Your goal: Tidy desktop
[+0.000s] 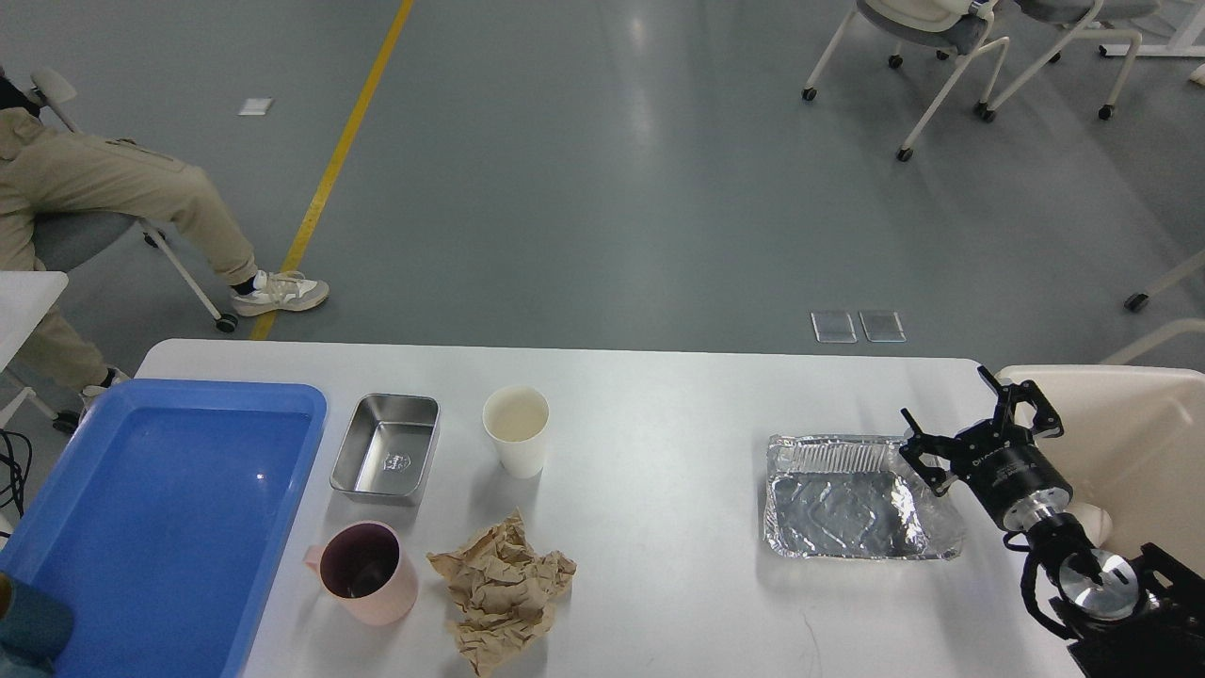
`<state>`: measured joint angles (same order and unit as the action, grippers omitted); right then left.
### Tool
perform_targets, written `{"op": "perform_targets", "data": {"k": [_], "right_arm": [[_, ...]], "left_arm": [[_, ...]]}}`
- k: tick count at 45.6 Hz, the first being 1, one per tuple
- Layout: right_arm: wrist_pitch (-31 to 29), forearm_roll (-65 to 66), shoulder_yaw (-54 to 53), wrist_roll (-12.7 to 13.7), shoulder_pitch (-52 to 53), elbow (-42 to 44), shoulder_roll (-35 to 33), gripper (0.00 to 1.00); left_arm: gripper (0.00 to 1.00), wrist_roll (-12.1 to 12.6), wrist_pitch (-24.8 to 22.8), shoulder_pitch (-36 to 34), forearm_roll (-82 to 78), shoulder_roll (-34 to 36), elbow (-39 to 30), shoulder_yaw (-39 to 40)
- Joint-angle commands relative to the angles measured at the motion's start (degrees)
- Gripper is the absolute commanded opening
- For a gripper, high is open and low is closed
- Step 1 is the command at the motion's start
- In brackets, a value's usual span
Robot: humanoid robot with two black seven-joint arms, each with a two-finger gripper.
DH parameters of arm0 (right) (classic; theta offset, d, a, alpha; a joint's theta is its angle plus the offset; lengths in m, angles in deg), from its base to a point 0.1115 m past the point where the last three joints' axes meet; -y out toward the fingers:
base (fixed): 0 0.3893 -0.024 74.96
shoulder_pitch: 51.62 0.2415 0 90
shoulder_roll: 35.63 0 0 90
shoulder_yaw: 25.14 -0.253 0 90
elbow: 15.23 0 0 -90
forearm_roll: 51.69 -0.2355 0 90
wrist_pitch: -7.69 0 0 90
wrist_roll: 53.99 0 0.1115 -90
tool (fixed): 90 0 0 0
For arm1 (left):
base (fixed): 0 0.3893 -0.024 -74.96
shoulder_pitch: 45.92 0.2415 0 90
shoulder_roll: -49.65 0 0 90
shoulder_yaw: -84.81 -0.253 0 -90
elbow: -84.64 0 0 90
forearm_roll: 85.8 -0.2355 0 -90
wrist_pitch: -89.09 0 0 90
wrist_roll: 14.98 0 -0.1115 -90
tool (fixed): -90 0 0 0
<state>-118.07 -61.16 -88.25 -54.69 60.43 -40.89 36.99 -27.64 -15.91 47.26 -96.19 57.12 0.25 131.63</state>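
Observation:
The white desktop (pixel 659 424) holds a steel tin (pixel 386 457), a white paper cup (pixel 516 428), a pink mug (pixel 362 573), crumpled brown paper (pixel 502 591) and a crumpled foil tray (pixel 857 496). My right gripper (pixel 960 424) is open and empty, hovering just beyond the foil tray's right end, at the desktop's right edge. My left gripper is out of view.
A blue plastic tray (pixel 160 527) lies on the desktop's left end. A cream-coloured bin (pixel 1130 443) stands beside the right edge. A seated person (pixel 113 188) is at the far left and wheeled chairs (pixel 951 56) at the far right.

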Motion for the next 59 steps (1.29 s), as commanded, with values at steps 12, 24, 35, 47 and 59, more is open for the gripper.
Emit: {"op": "perform_targets", "data": {"k": [12,24,35,47,59], "right_arm": [[-0.1,-0.03,-0.09,0.0,-0.78,-0.18,-0.29,1.0],[-0.19,-0.03,-0.09,0.0,-0.87,-0.18,-0.37,1.0],[-0.19,-0.03,-0.09,0.0,-0.78,-0.26,-0.37,1.0],[-0.19,-0.03,-0.18,0.0,-0.69,-0.35,-0.9,1.0],[-0.19,-0.03,-0.09,0.0,-0.69,-0.53,-1.16,1.0]], "left_arm": [[0.97,-0.35,-2.23,-0.28,1.95,-0.7,0.71,-0.15],[0.97,-0.53,-5.3,-0.02,-4.8,-2.28,2.82,0.28],[0.97,-0.61,-14.43,-8.35,-42.05,-13.09,6.68,4.24],[0.97,0.09,-30.87,-25.14,-65.62,-26.18,8.45,2.92],[0.97,0.97,-39.93,-36.84,-84.96,-40.59,12.75,-0.5]]}}
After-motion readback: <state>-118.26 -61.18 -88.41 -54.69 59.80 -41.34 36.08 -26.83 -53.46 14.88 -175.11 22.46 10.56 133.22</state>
